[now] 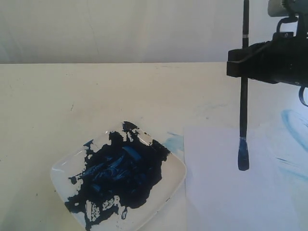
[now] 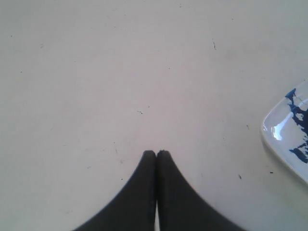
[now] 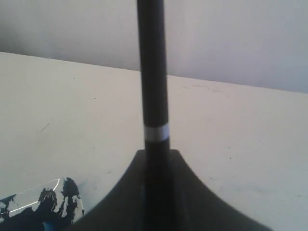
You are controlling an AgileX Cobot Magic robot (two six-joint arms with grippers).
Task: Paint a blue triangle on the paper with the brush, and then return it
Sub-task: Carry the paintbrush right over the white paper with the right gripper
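My right gripper is shut on the brush, which it holds upright by its black handle. The brush's dark-blue tip points down over the middle of the white paper; I cannot tell whether it touches the sheet. In the right wrist view the handle with its silver band rises from between the jaws of the gripper. The blue triangle is out of view; only faint light-blue smears mark the tabletop beside the paper. My left gripper is shut and empty above bare tabletop.
A white square dish with a dark-blue paint puddle sits left of the paper; its corner shows in the left wrist view. The cream tabletop runs back to a pale wall.
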